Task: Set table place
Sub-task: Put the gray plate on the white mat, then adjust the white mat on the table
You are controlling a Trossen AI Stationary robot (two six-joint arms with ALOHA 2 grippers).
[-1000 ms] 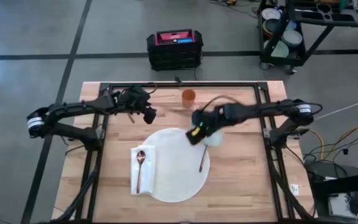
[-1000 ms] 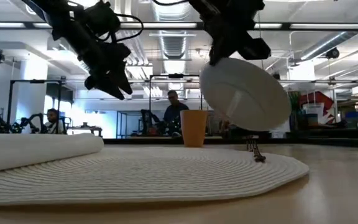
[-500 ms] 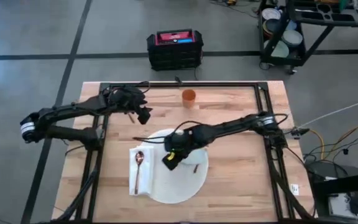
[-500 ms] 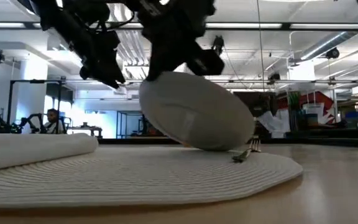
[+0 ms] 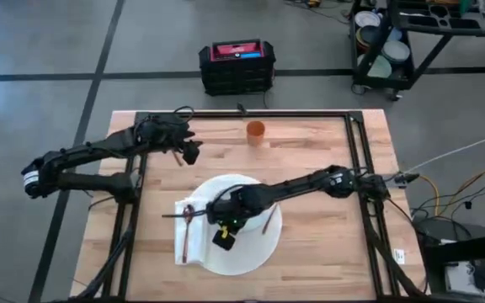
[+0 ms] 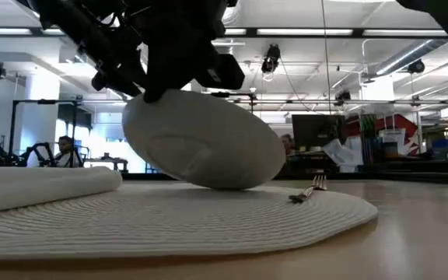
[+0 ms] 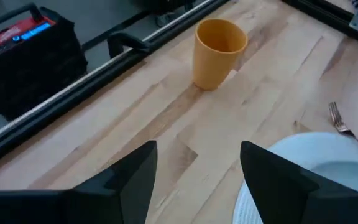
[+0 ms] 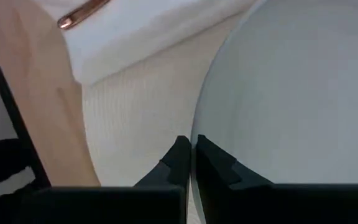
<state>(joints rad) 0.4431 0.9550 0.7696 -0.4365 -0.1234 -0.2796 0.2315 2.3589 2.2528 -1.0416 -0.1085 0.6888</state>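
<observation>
Right tool (image 5: 223,229) pinches the rim of the pale plate (image 6: 204,140); in the right wrist view its two dark fingers (image 8: 180,163) sit pressed against the plate edge. Plate is tilted, its low edge at or just above the round white mat (image 5: 259,252), high edge toward the napkin side. Judgement: tilt results from the edge grip, and the plate needs levelling before release onto the mat centre.

Folded white napkin (image 5: 194,229) lies on the mat's left part, copper spoon (image 5: 188,227) on it. Fork (image 5: 269,220) lies on the mat's right part, close beside the plate; risk of the plate landing on it.

Left tool (image 5: 189,151) hovers near the far left of the table (image 5: 327,252), fingers spread, empty. Orange cup (image 5: 255,130) stands by the far edge.

Light wood top, black frame rail. Beyond: grey floor, black crate, cart with dishes.
</observation>
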